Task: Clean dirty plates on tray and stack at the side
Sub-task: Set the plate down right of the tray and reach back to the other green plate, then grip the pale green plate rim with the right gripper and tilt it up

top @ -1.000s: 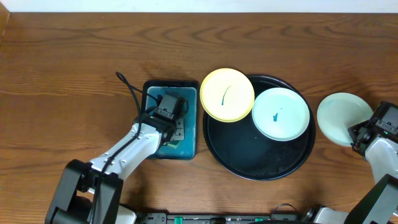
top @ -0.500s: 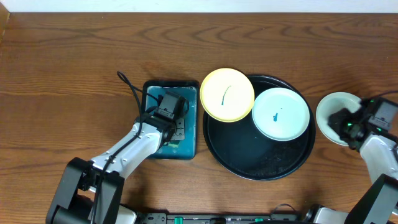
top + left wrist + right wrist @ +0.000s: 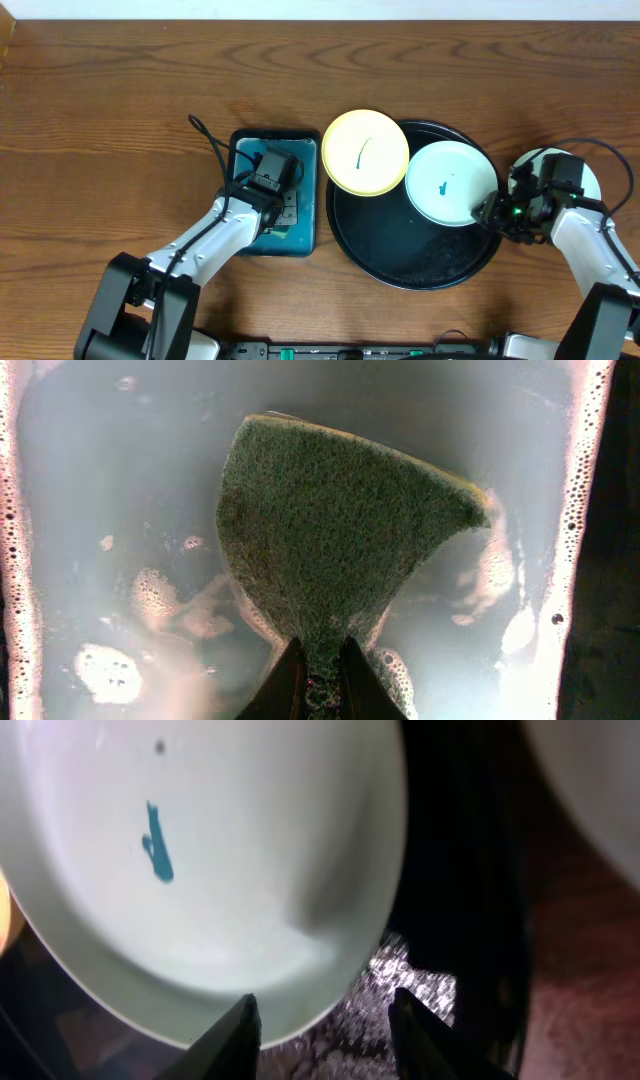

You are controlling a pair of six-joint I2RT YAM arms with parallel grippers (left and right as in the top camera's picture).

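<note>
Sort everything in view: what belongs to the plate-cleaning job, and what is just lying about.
Job: yellow plate; white plate on the tray; third plate beside it; sponge held by left gripper; soapy dish; right gripper at the white plate's rim.
Lying about: nothing.

Grained wood table, glossy black tray, rough sponge

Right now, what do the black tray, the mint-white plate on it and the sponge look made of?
Black tray: glossy, likely plastic or coated metal; its floor glints. Mint-white plate: smooth, probably plastic, softly shiny. Sponge: coarse green scouring fibre, thin yellow foam edge showing.
</note>
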